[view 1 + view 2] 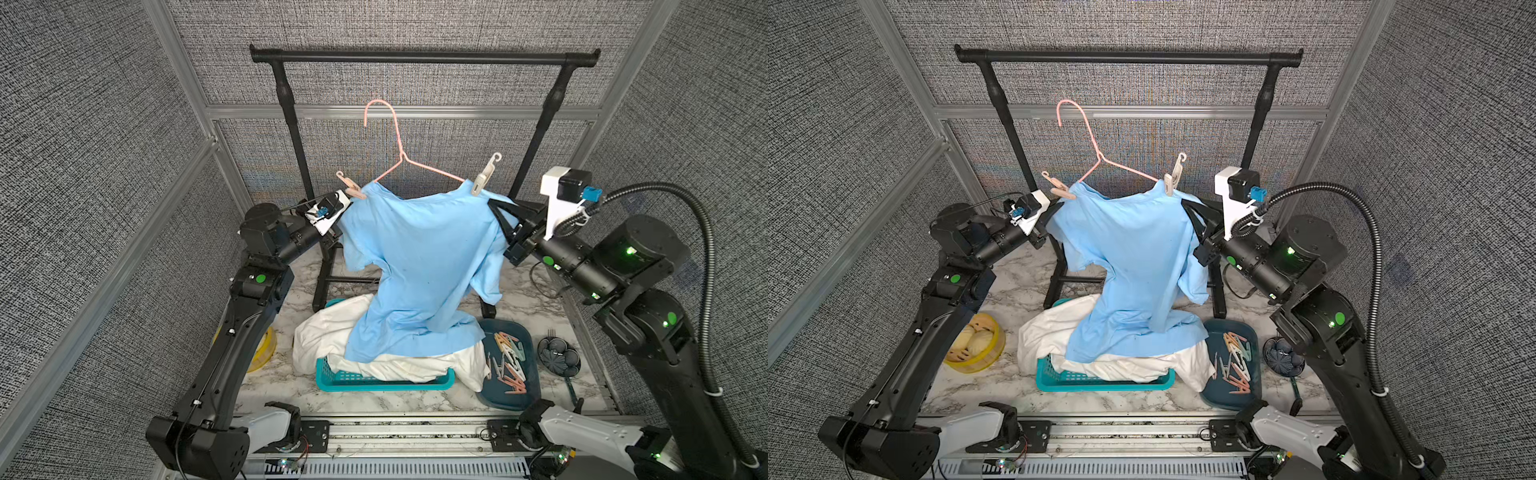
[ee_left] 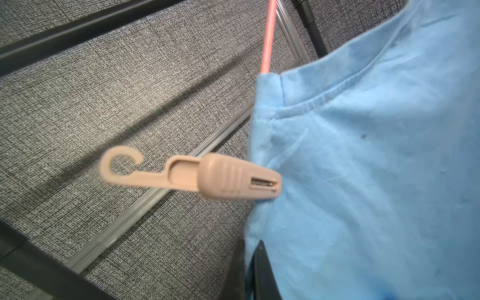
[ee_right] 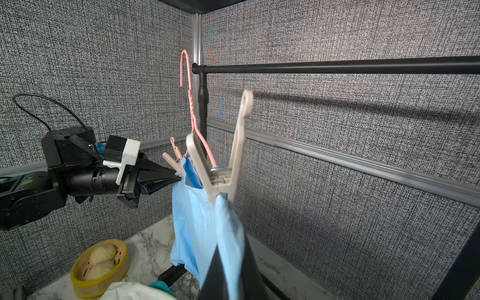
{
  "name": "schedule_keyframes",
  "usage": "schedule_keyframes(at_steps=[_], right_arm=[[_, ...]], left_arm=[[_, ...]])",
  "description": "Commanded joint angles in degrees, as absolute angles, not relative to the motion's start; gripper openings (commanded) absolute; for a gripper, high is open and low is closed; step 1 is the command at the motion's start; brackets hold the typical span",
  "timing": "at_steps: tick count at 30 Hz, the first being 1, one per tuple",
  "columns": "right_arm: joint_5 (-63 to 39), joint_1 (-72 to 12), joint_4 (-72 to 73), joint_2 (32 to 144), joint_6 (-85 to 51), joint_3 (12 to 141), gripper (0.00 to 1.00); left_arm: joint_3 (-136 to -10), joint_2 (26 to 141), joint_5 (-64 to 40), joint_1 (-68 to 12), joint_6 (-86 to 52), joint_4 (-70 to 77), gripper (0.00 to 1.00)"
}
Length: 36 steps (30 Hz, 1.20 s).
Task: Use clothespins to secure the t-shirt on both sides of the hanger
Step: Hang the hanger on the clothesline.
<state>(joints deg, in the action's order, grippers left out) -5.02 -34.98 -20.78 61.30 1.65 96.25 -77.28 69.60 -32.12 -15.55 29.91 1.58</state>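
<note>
A light blue t-shirt [image 1: 419, 257] hangs on a pink wire hanger [image 1: 399, 141], held in the air below the rail. A beige clothespin [image 2: 223, 179] is clipped on its left shoulder, and a pale clothespin [image 3: 228, 166] on its right shoulder. My left gripper [image 2: 250, 244] is shut on the shirt's edge just under the beige pin. Fabric at the other shoulder sits pinched in my right gripper [image 3: 231, 249], which is shut below the pale pin. The shirt's hem rests on white cloth. Several more clothespins [image 1: 509, 357] lie in a dark tray [image 1: 511, 399].
A black clothes rail [image 1: 424, 56] spans the back, above the hanger's hook. A teal basket [image 1: 374, 382] holds white cloth at the front. A yellow steamer basket [image 1: 976, 345] stands left on the marble table, and a dark round object [image 1: 559, 357] lies right of the tray.
</note>
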Motion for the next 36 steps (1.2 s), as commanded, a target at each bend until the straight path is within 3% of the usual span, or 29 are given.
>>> schedule_keyframes(at_steps=[1, 3, 10, 23, 36], right_arm=[[-3.76, -35.01, -21.82, 60.47, -3.64, 94.37, 0.0], [-3.81, -35.07, -21.21, 58.9, -5.99, 92.31, 0.0], [-0.85, -35.06, -19.12, 55.63, -8.01, 88.78, 0.0], [5.37, -35.07, -15.56, 54.92, -1.43, 93.55, 0.0], [7.32, -34.99, -19.44, 62.78, 12.14, 119.31, 0.0]], left_arm=[[-77.78, 69.04, -43.84, -16.32, 24.99, 6.05, 0.09], [-77.24, 69.11, -43.36, -16.32, 23.95, 7.37, 0.29], [-74.42, 66.62, -38.15, -16.34, 24.22, 8.76, 0.58], [-63.78, 53.63, -29.39, -16.32, 26.97, 6.24, 0.65], [-56.58, 44.31, -29.72, -16.32, 25.68, 3.94, 0.66]])
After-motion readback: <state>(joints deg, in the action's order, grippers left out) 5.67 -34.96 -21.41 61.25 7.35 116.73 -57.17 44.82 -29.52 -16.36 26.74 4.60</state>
